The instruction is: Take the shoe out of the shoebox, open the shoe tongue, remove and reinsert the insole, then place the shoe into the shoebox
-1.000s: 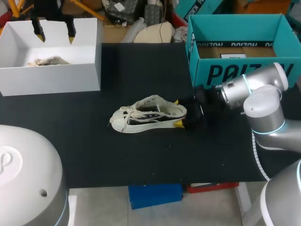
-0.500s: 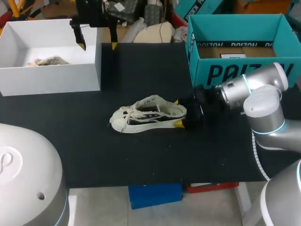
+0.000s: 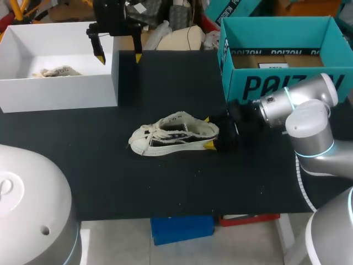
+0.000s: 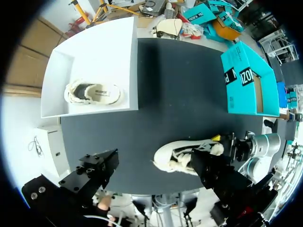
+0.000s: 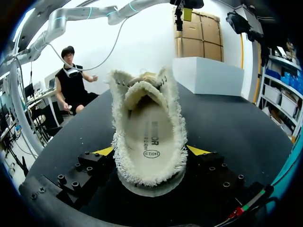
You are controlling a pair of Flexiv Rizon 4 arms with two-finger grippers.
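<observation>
Okay, right gripper (image 3: pixel 208 132) clamped on the heel of the cream frayed-canvas sneaker (image 3: pixel 174 134), flat at mid-table. Over at eleven o'clock the left gripper (image 3: pixel 119 57) hangs spread wide, empty, beside the white open box (image 3: pixel 60 91); the teal cardboard shoebox (image 3: pixel 276 25) sits at one o'clock. Risk: tugging the cream insole (image 5: pixel 150 137) could twist the sneaker out of that heel pinch.

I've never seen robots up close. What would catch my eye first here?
A frayed cream shoe lies in the middle of the black table, its heel pinched by the right gripper. The left gripper hangs open and empty by the far corner of the white box, where a second shoe lies. A teal box stands open at the far right.
</observation>
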